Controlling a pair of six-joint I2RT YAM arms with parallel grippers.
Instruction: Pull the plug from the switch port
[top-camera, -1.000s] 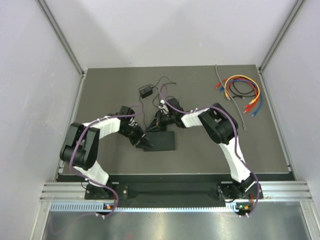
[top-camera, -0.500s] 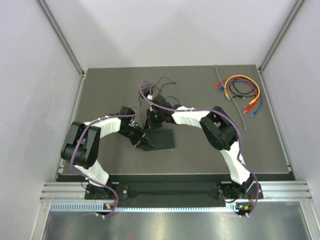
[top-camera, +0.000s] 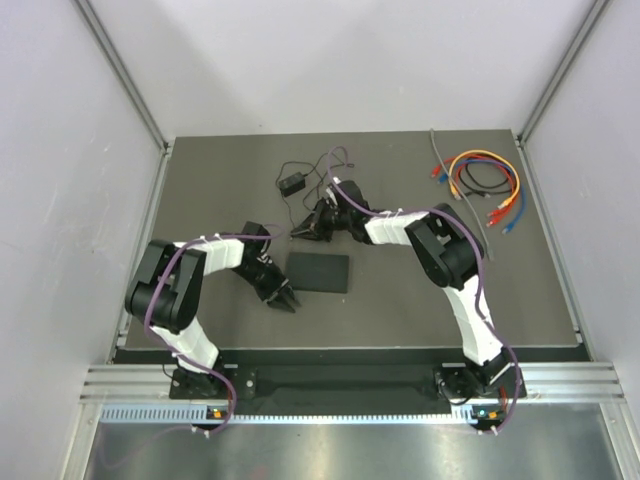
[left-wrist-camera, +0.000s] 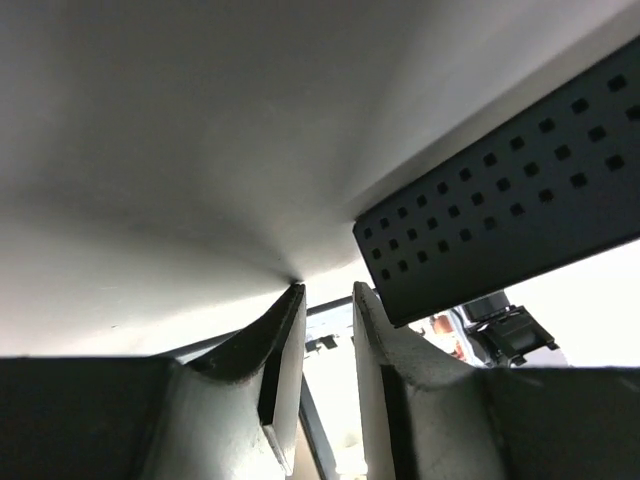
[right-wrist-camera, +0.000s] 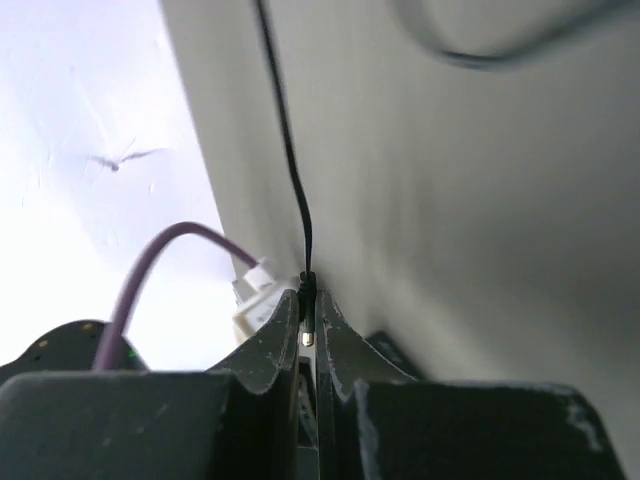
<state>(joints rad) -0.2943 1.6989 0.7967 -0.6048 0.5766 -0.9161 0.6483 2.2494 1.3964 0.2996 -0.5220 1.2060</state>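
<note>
Near the middle of the dark counter lay the flat matte-black switch box, no cable seen in it. Just toward the far edge, the right gripper was pinched shut on the small plug of a thin black cable, apparently to keep it clear of the port. The left gripper sat at the switch's near-left corner, jaws slightly apart, empty. Room lay open toward the right edge.

Robotics lab test cell: plain white panel walls, silver aluminium profile rail, dark grey table, two white-and-black robot arms mounted at near edge, coil of coloured network cables.
</note>
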